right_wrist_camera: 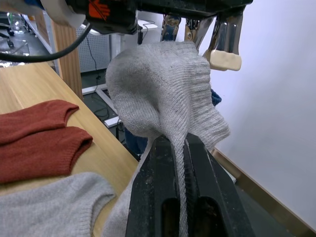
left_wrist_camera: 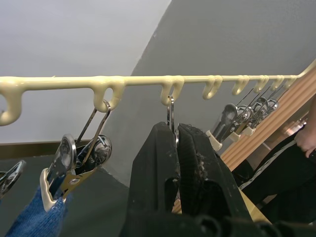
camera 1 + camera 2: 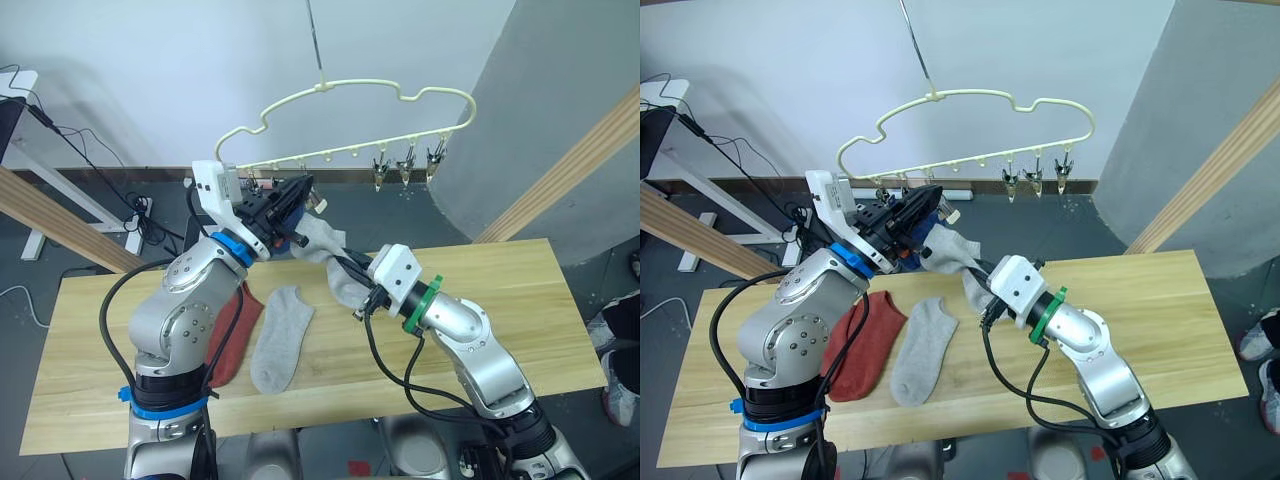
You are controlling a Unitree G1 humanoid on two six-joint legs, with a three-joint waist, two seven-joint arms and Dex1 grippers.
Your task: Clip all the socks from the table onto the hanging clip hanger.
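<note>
The cream clip hanger (image 3: 350, 95) hangs above the table's far edge. My left gripper (image 3: 300, 190) is raised to its row of clips, shut on a metal clip (image 2: 171, 111). A neighbouring clip holds a blue sock (image 2: 32, 219). Just below, my right gripper (image 3: 347, 266) is shut on a light grey sock (image 1: 163, 84), whose cuff sits right under the clips. On the table (image 3: 500, 290) lie two rust-red socks (image 1: 34, 143) and another grey sock (image 3: 280, 340), left of my right arm.
Three bare clips (image 3: 405, 165) hang at the hanger's right end. Slanted wooden poles (image 3: 560, 170) stand on both sides behind the table. Cables and a power strip (image 3: 140, 205) lie on the floor at the back left. A person (image 2: 296, 158) stands to the right.
</note>
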